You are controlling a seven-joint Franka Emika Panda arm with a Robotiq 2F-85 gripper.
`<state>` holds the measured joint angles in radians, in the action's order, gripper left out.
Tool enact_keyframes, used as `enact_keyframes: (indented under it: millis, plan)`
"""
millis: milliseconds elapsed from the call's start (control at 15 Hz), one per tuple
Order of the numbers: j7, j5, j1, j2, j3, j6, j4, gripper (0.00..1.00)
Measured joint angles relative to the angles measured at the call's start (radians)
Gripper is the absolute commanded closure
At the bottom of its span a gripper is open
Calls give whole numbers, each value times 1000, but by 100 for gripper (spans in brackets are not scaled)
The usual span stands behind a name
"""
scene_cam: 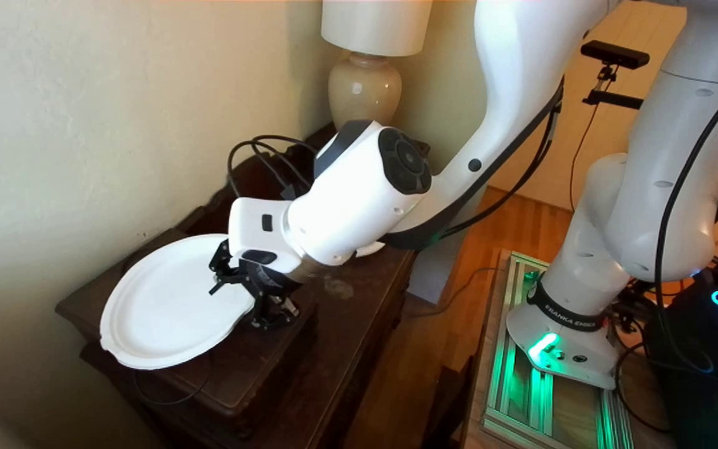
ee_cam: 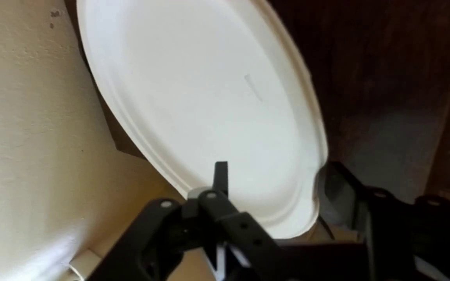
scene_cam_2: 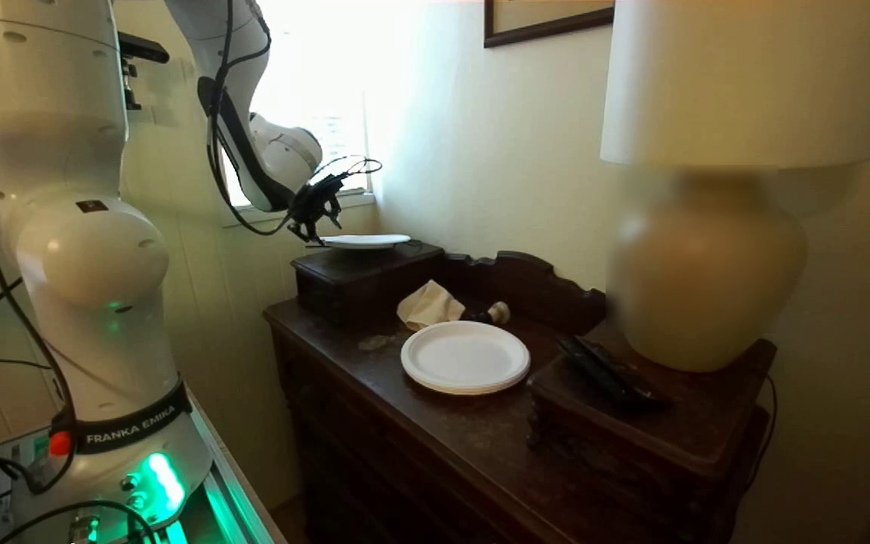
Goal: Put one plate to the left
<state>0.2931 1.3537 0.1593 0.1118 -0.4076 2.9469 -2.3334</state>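
In an exterior view, the near box (scene_cam_2: 695, 423) carries a lamp (scene_cam_2: 707, 272) and a black thing (scene_cam_2: 611, 376). Past it on the surface (scene_cam_2: 503, 427) lies a second plate (scene_cam_2: 465, 355); from that, the black thing is at three o'clock, the lamp at two. Just behind, a tan sheet (scene_cam_2: 429, 306) sits at eleven o'clock and a cream lump (scene_cam_2: 500, 313) at one. Farther off, at ten o'clock, is the far box (scene_cam_2: 344, 291), with the plate (scene_cam_2: 367, 241) over it; whether it rests flat I cannot tell. In the wrist view the claw (ee_cam: 279, 171) is spread at the plate's four o'clock rim, one finger (ee_cam: 221, 177) over the face, the other outside the edge. A window (scene_cam_2: 337, 83) shines beyond.
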Motion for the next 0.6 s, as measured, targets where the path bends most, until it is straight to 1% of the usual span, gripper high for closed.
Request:
enact_keyframes:
  millis: [133,267,600]
  plan:
    - [-2,-52,1,-32,-6,3,0,0]
    - [-11,-140,2,-61,-17,11,-3,0]
    - [-27,-526,82,-128,1,-8,-30,0]
